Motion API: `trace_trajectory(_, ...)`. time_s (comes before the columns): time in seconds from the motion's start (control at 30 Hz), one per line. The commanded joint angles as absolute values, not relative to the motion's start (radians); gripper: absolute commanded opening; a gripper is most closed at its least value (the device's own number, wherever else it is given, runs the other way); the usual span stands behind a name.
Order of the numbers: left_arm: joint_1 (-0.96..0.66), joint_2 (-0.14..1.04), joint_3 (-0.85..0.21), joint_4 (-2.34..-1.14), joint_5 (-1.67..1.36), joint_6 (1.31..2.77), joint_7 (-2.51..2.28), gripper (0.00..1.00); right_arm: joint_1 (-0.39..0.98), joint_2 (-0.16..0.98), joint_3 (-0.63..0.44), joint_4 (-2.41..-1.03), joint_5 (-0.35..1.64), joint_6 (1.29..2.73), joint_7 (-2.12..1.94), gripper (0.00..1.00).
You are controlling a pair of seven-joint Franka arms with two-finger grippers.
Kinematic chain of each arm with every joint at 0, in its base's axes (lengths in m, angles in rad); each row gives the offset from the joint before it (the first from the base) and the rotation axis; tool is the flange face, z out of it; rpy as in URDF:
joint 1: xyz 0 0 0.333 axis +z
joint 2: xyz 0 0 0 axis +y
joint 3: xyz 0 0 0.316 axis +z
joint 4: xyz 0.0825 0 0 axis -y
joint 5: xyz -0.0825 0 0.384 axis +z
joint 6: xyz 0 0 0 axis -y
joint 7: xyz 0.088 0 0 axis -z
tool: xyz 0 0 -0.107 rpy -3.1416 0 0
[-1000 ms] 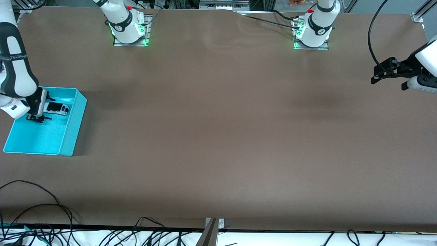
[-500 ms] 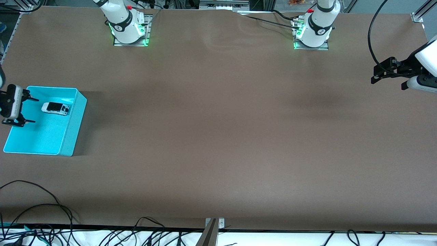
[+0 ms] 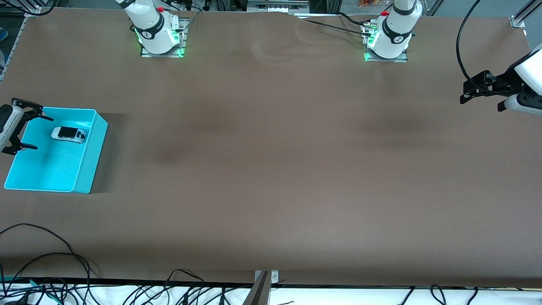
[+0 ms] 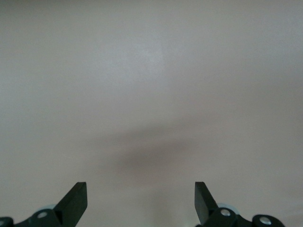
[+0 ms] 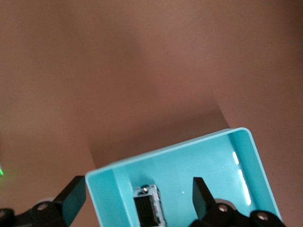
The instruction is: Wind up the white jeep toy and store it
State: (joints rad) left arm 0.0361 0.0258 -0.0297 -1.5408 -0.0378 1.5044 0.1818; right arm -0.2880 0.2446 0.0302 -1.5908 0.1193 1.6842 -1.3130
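White jeep toy [image 3: 68, 134] lies in cyan bin [image 3: 91, 156]; right gripper [image 3: 26, 125] and left gripper [image 3: 464, 91] gape empty.

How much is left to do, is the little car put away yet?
The storing looks done: the white jeep toy lies inside the cyan bin, with nothing touching it. The right hand is open and empty over the bin's edge at the right arm's end of the table. The left hand waits open over bare table. Whether the toy was wound cannot be seen. Little seems left.
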Motion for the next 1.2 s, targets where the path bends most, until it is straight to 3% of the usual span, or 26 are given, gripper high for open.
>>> trace_trajectory(0.0, 0.037, 0.04, -0.035, -1.506, -0.015, 1.477, 0.184, 1.0, -0.296, 0.242, 0.087, -1.482, 0.1, 1.592, -1.035, 1.0)
trace_trajectory(0.3, 0.037, 0.04, -0.034, -1.506, -0.014, 1.477, 0.183, 1.0, -0.287, 0.244, 0.173, -1.371, 0.074, 1.525, -0.531, 1.0)
trace_trajectory(0.6, 0.031, 0.041, -0.034, -1.506, -0.015, 1.477, 0.183, 1.0, -0.21, 0.245, 0.181, -1.361, -0.006, 1.525, -0.206, 1.0)
trace_trajectory(1.17, 0.028, 0.067, -0.032, -1.493, -0.02, 1.488, 0.183, 1.0, -0.173, 0.226, 0.181, -1.373, -0.057, 1.45, -0.066, 1.0)
